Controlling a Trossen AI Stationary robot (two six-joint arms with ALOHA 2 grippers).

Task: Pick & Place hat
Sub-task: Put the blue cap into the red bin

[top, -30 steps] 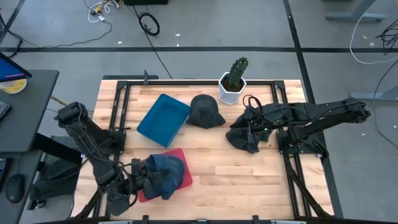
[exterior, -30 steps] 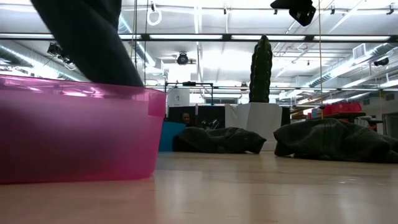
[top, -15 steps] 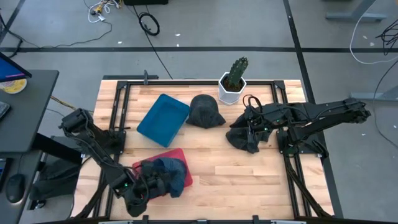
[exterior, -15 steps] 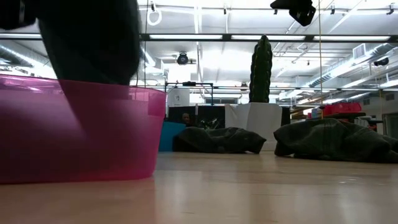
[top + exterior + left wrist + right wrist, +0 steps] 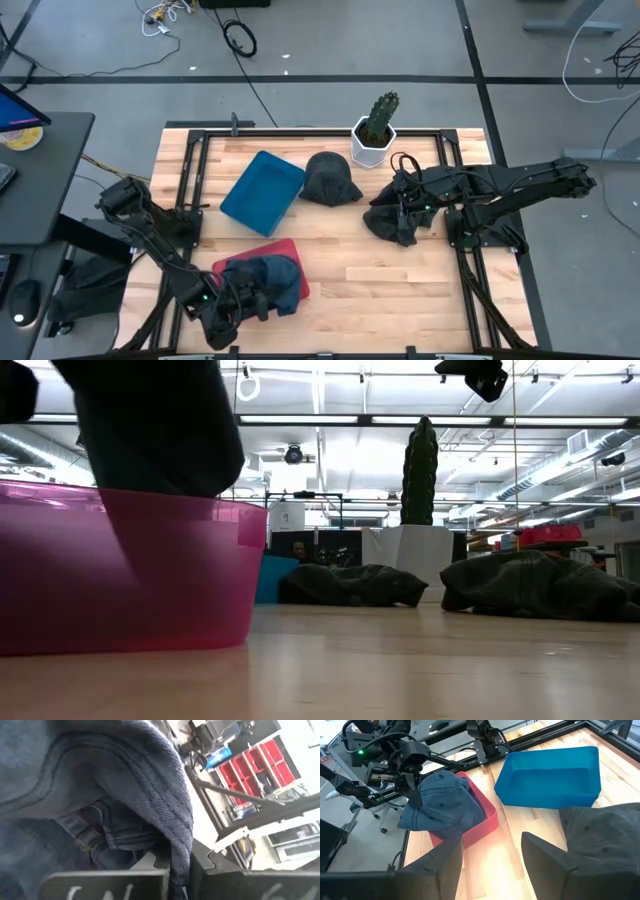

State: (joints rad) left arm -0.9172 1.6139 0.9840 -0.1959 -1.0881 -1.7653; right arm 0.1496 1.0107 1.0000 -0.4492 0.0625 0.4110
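The placing step looks to be under way. The left hand (image 5: 232, 305), at about seven o'clock on the counter (image 5: 380, 270), is clamping the blue denim hat (image 5: 268, 282) and holding it over the pink bin (image 5: 298, 288), with the cloth draping onto the bin's near end. From the right wrist view the hat (image 5: 442, 805) is hanging from that hand (image 5: 410, 787) above the pink bin (image 5: 487, 820), part in and part out over the rim.

The right hand (image 5: 402, 215) is waiting at three o'clock, fingers apart, resting by a dark hat (image 5: 393, 222); a second dark hat (image 5: 331, 180) is lying at twelve o'clock between the blue bin (image 5: 262, 192) and the potted cactus (image 5: 376, 128).

The next move probably calls for lowering the denim fully inside the walls before letting go, so the brim is not catching on the rim.

In the left wrist view denim is filling the left of the frame, with the fingertips showing along the bottom. In the low view, the pink wall is blocking sight of the bin floor, so whether the hat is touching bottom is unclear.
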